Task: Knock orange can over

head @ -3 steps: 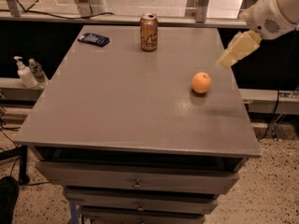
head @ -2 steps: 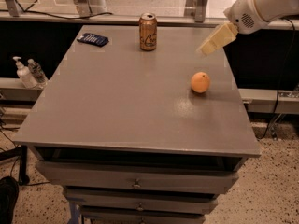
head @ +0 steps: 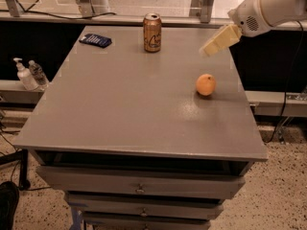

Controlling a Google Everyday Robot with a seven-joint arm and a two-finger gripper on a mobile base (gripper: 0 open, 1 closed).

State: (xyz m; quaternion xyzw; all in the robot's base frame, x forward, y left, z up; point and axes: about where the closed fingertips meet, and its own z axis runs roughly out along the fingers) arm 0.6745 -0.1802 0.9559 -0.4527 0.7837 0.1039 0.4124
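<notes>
1. The orange can (head: 152, 32) stood upright, beyond and camera-left of the orange fruit (head: 206, 85).
2. The gripper (head: 207, 49) hovered beyond that fruit; its grip state was unclear.
3. The can lay camera-left of the gripper.

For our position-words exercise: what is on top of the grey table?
Upright orange can, round orange fruit, dark blue flat object. The pincer hovers above the right rear. Surface beneath each is hidden.

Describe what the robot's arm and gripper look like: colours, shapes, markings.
The arm is a smooth, rounded white shell with a patch of small dark dots near its end. The gripper, over the far right of the table, is pale cream and tapers like a wedge.
</notes>
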